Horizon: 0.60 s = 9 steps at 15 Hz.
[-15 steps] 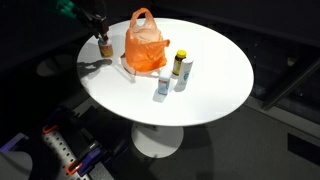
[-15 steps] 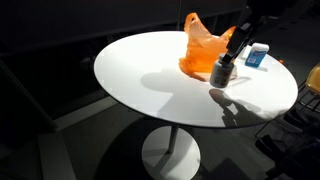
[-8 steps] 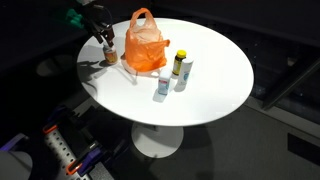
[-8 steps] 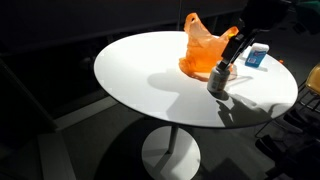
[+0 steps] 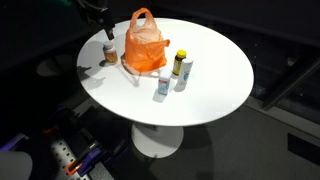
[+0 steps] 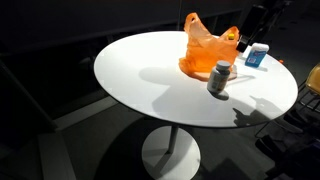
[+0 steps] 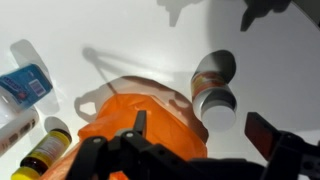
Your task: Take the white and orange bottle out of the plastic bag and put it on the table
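Left to right in an exterior view: the white and orange bottle [image 5: 108, 52] stands upright on the table [image 5: 220, 60]. It's out of the bag, just beside the orange plastic bag [image 5: 145, 45]; can't tell whether they touch. Next come the yellow-capped bottle [image 5: 181, 66] and a small blue-and-white pack [image 5: 163, 88], close together and apart from the bag.

The wrist view looks down on the bottle's cap end next to the bag. The gripper [image 7: 203, 132] has its jaws spread wide with nothing between them, above the bag and bottle and clear of both.

Handling, my read:
- **Bottle:** small rigid plastic, probably light. The smooth round wall will be slippery under hard pads, and the narrow base tips easily on a sideways nudge.
- **If a regrasp is needed:** pinch across the body just under the cap, jaws square to the axis, coming in from the side away from the bag.
- **Bag:** thin soft film that can snag a finger and drag the bottle.

Task looks done: bottle on the table, nothing holding it.
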{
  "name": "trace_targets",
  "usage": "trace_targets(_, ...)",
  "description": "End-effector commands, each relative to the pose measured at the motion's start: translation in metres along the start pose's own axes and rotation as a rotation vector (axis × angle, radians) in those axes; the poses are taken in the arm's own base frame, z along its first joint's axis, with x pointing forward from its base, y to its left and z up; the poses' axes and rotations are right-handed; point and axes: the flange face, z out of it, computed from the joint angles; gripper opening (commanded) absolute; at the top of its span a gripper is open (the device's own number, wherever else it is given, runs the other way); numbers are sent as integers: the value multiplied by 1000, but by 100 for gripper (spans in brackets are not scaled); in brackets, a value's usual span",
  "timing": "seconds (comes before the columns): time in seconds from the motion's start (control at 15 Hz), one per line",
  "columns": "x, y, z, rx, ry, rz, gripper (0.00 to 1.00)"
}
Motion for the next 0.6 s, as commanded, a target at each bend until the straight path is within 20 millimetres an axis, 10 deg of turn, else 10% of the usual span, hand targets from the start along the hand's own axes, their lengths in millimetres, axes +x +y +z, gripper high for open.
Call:
trace_targets(0.0, 5, 22, -31, -19, -72, 80, 100)
trace_targets(0.53, 7, 33, -33, -36, -95, 79, 100)
